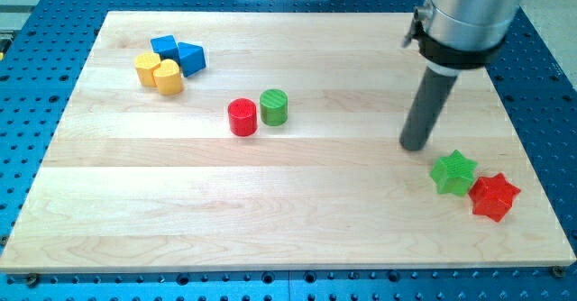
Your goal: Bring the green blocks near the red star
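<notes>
Red star: lower right of the frame, nearest us, close to the desk's right edge; it is our target and we judge it should stay put.
Green star: just up-left of the red star, touching or nearly so; this green block already looks delivered.
Our tip: right of centre, just up-left of the green star with a small gap, apart from every block; our tool is a plain rod, so it holds nothing and has no opening to report.
Green cylinder: centre of the frame, well apart from the red star; we judge it the block left to bring.
Red cylinder: against the green cylinder's left side, so a push from there could drag it along.
Yellow blocks and blue blocks: clustered upper left, out of the way.
Writing: no brands, labels or text that we can read.
</notes>
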Action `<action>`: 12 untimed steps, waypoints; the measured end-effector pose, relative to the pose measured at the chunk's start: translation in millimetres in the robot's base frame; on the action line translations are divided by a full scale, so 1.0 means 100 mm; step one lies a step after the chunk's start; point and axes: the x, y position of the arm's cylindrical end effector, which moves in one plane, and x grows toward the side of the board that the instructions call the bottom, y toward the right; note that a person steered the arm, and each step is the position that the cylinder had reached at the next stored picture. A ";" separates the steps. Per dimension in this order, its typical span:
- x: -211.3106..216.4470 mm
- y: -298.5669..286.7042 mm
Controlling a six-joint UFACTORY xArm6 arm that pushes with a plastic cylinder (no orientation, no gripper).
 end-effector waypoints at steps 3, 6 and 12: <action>-0.86 -1.71; 0.21 -1.27; -0.36 0.01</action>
